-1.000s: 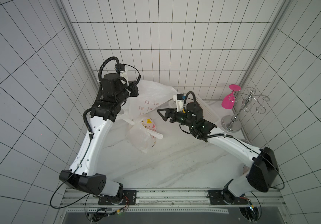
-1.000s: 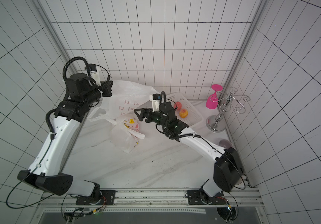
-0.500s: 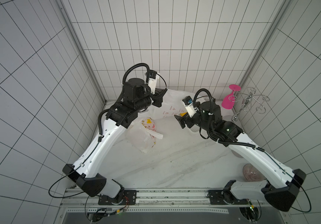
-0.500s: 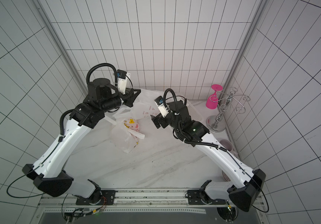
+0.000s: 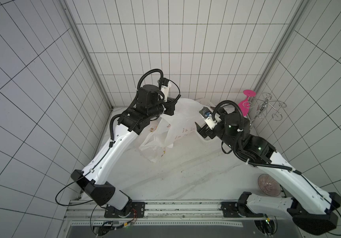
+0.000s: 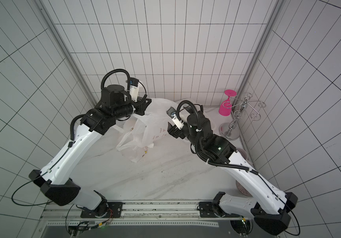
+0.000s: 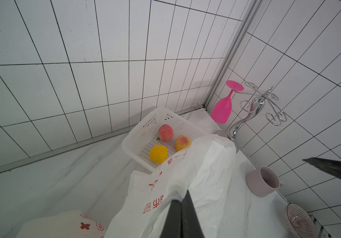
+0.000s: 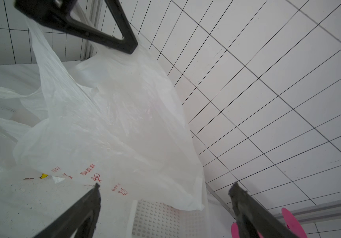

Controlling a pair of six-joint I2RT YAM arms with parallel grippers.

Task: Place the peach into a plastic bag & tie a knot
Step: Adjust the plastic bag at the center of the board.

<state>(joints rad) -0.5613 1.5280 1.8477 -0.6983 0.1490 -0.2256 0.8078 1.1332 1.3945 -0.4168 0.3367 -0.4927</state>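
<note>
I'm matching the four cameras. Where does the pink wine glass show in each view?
Both top views: pink wine glass hangs upside down in the far right corner.
Left wrist: the glass hangs on the chrome rack, beyond the white basket.
Right wrist: the glass barely shows, at the frame's edge.
Shared landmark: the white plastic bag.

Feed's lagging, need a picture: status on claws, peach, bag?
Left claw shut on bag, holding it up. Right claw open, empty. Peach in basket, unbagged. Bag drapes over part of basket.
</note>
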